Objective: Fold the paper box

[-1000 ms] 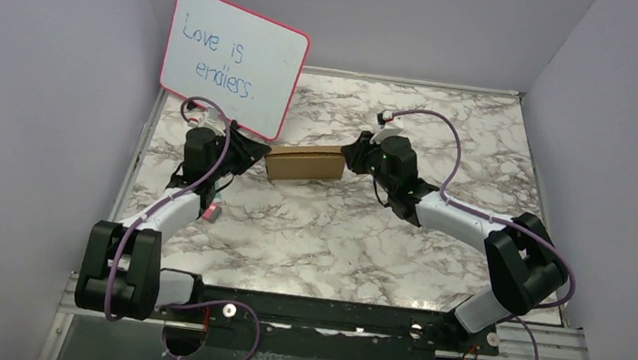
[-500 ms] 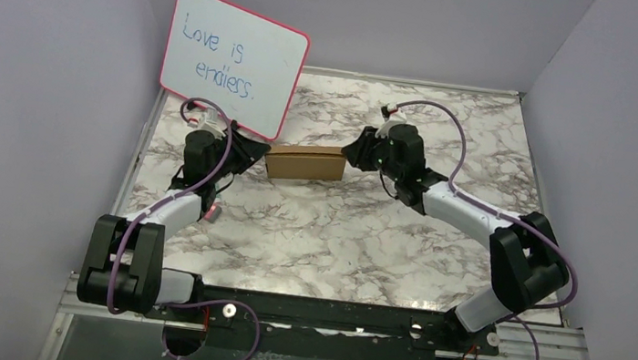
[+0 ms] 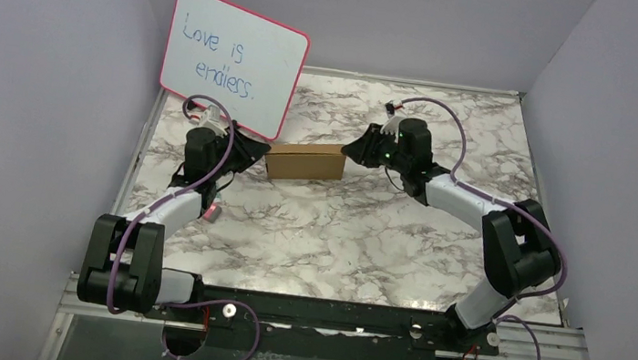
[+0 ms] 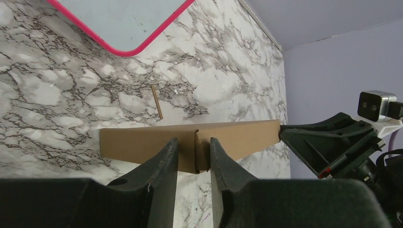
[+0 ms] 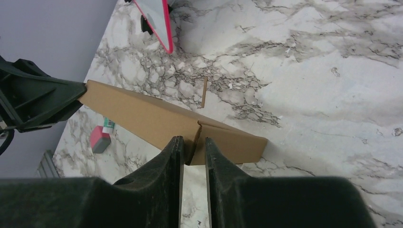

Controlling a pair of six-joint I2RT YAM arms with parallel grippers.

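My left gripper is nearly closed, pinching one end wall of the paper box; the box runs straight out from between those fingers to my right gripper, likewise narrowed and clamped onto the opposite end wall.

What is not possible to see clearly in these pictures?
- Inside of the paper box: all views, its own walls hide it.
- Whether the left gripper and the right gripper really pinch it: wrist views, each gripper covers its own contact.
- The small red object: right wrist view, too small to identify.
- The whiteboard: wrist views, cut off by the frame edge.
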